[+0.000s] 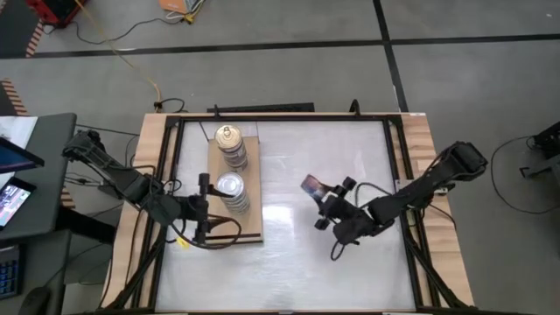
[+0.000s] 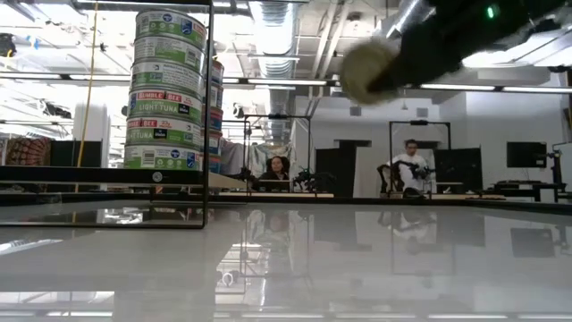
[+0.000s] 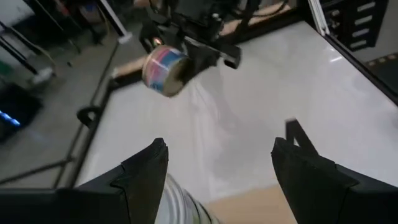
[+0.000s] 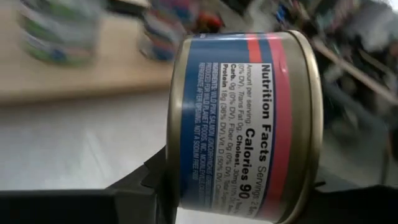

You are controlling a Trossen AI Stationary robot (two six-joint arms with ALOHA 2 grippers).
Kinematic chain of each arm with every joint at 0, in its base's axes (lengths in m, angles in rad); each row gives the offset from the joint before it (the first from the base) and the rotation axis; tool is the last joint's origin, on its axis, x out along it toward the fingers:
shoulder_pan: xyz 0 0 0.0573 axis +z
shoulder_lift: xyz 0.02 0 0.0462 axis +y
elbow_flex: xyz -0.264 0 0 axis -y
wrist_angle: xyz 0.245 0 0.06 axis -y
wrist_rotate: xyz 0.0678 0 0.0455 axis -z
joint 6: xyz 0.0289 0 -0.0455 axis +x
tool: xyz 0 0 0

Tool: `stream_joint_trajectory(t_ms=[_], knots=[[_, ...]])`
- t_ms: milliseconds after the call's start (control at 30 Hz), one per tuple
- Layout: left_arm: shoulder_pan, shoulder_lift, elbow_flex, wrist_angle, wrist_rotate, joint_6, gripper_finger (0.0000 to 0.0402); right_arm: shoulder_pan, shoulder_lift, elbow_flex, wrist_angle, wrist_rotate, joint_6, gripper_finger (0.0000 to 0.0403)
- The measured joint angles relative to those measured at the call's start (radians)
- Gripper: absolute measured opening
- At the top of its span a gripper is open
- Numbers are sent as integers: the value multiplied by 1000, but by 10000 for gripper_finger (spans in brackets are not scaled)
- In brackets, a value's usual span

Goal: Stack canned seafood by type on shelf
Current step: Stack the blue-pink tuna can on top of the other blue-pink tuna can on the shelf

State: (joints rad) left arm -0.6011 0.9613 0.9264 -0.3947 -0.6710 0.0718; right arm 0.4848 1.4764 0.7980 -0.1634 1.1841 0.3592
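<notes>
The shelf [image 1: 249, 223] is a tan board on the table's left half. Two stacks of tins stand on it: a gold-topped stack [image 1: 229, 140] at the far end and a silver-topped stack [image 1: 230, 188] nearer; in the low view the near stack [image 2: 165, 89] hides most of the other. My left gripper [image 1: 210, 208] hovers open beside the silver stack [image 3: 177, 205], touching nothing. My right gripper [image 1: 325, 206] is over the table's middle, shut on a tin with a blue and red label [image 1: 312, 185] [image 4: 242, 124] [image 3: 165, 70]. My right gripper holds the blue and red tin between its two fingers [image 4: 143, 183], and the tin itself hides the place of contact. The tin is lifted clear of the table and lies on its side, its label wall [image 4: 236, 93] facing the wrist camera.
The white tabletop [image 1: 297, 254] has wooden side rails [image 1: 149, 157] and a black frame [image 1: 394, 149]. A thin black upright of the shelf frame [image 2: 208, 116] stands by the stacks. People sit at desks [image 2: 411, 165] in the room beyond the table.
</notes>
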Motion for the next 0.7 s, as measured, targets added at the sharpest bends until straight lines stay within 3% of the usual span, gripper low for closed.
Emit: stream_joint_trajectory(t_ms=[133, 300, 433, 700], knots=[[13, 30, 0, 86, -7, 84, 277, -11, -33, 0, 278, -55, -337, 207], [51, 91, 0, 191, -30, 164, 277, -61, -32, 1, 580, -256, -623, 209], [77, 129, 0, 263, -93, 178, 277, -110, -24, 1, 687, -426, -705, 208], [123, 174, 0, 393, -99, 228, 279, -141, 23, 1, 788, -547, -776, 209]])
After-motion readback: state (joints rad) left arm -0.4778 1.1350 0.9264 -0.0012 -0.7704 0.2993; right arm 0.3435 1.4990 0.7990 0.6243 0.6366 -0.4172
